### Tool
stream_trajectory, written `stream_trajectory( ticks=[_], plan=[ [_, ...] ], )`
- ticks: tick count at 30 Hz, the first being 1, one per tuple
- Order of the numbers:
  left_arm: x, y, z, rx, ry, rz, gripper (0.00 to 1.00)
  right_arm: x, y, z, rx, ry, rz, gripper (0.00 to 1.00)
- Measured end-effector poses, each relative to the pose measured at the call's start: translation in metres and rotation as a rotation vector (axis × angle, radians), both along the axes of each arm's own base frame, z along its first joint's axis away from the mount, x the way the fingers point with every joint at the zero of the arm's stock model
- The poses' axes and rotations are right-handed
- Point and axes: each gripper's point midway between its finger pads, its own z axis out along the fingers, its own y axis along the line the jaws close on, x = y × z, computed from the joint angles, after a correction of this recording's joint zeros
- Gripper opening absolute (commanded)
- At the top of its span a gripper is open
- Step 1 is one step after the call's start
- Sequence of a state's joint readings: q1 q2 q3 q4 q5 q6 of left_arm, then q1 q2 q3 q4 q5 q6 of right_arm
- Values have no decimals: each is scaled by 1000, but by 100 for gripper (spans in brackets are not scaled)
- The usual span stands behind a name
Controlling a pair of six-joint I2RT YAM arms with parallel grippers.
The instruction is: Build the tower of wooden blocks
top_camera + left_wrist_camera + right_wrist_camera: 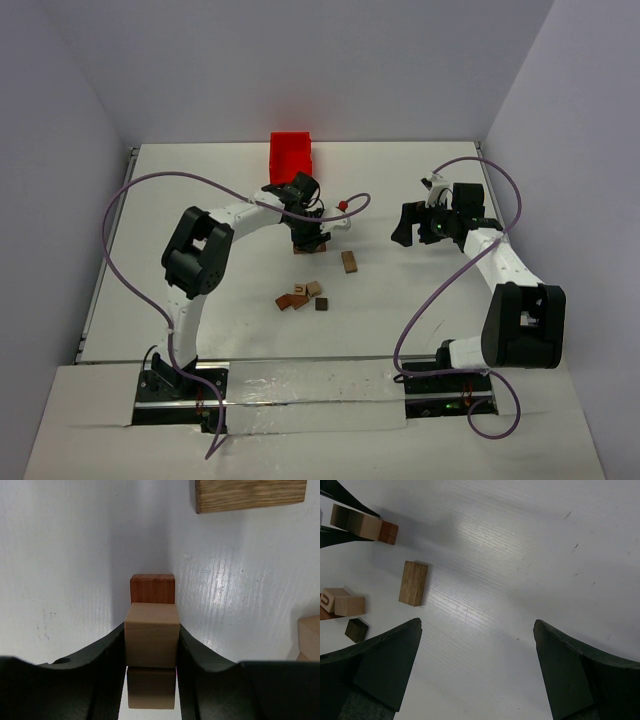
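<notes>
Red bin (291,157) on my white table (260,338).
The bin sits upper centre of the overhead frame, at the table's far edge; plain pale walls (300,60) rise behind it.

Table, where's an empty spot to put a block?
Bare table left of the bin; more between the long block and the right arm. Crowded: around the tower and the loose pile.

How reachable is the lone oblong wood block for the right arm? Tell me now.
Probably yes. The right gripper hangs open, and bare table lies between it and the oblong block. The left gripper clasps the tower, beside the block, not over it.
</notes>
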State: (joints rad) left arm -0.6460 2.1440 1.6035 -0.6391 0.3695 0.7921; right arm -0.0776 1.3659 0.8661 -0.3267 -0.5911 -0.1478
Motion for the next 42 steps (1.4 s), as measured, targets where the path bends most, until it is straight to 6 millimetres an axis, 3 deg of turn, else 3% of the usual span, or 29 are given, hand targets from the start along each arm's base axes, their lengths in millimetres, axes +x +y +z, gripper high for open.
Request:
stream_trajectory(
  ticks=[6, 11, 21, 23, 27, 35, 40, 41, 42],
  plan=[
    [0, 0, -1, 1, 1, 0, 49, 0, 0, 0, 0, 0, 0, 100],
    [0, 0, -1, 0, 1, -1, 42, 0, 0, 0, 0, 0, 0, 100],
    [0, 0, -1, 0, 1, -1, 41, 0, 0, 0, 0, 0, 0, 100],
    [0, 0, -1, 0, 1, -1, 45, 0, 0, 0, 0, 0, 0, 100],
    [0, 0, -1, 0, 2, -1, 64, 0, 0, 0, 0, 0, 0, 100],
    [0, 0, 1, 1, 2, -1, 79, 0, 0, 0, 0, 0, 0, 100],
    [11, -8, 20, -23, -26, 2, 90, 0, 0, 0, 0, 0, 0, 100],
    [14, -11, 26, -31, -36, 2, 99, 0, 0, 0, 0, 0, 0, 100],
    [18, -14, 33, -40, -48, 3, 99, 0, 0, 0, 0, 0, 0, 100]
  ],
)
